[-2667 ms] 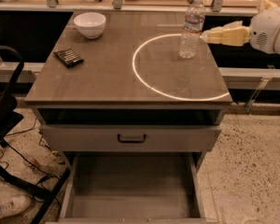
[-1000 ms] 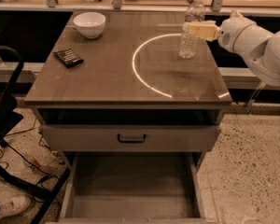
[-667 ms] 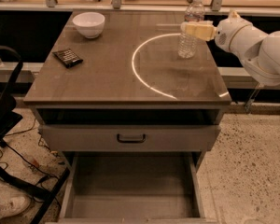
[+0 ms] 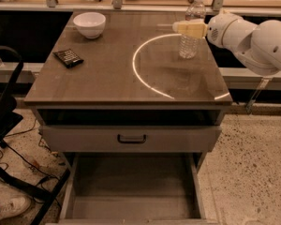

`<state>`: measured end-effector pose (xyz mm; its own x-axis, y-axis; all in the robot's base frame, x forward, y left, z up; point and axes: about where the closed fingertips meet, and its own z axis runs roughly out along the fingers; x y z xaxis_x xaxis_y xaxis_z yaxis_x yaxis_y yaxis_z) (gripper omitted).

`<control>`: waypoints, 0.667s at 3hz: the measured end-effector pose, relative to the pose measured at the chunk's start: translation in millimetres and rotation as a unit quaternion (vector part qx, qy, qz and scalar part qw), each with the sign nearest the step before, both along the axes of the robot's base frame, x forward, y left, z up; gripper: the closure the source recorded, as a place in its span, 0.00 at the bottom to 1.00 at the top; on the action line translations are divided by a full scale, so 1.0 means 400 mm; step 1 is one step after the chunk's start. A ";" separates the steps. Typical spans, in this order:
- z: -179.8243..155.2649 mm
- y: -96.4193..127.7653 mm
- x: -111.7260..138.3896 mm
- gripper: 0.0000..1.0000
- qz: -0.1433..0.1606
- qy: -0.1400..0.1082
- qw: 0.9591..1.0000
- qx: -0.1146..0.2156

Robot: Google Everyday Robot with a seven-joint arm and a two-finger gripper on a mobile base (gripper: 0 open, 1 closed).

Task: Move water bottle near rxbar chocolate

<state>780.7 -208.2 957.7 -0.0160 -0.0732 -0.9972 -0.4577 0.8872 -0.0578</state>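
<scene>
The water bottle [image 4: 189,46], clear and ribbed with a white cap, stands upright at the back right of the brown table top [image 4: 107,78]. My gripper [image 4: 182,28] reaches in from the right on a white arm and lies across the bottle's middle, below its shoulder. The rxbar chocolate [image 4: 68,57], a flat black bar, lies near the table's left edge, far from the bottle.
A white bowl [image 4: 89,24] sits at the back left of the table. A bright ring of light [image 4: 140,74] lies on the top. Below, one drawer is closed [image 4: 131,138] and the bottom drawer [image 4: 131,191] stands pulled out. A black chair [image 4: 4,107] and cables are at left.
My arm has swung in from the right, and the gripper has moved left to lie across the bottle's middle. The bottle, bar and bowl have not moved.
</scene>
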 end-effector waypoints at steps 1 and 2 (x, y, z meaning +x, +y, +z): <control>-0.029 0.021 0.014 0.24 0.009 0.022 1.000 0.005; -0.030 0.027 0.015 0.47 0.011 0.022 1.000 0.006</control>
<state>786.7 -197.5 945.7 -0.0584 -0.0626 -0.9963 -0.4789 0.8774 -0.0270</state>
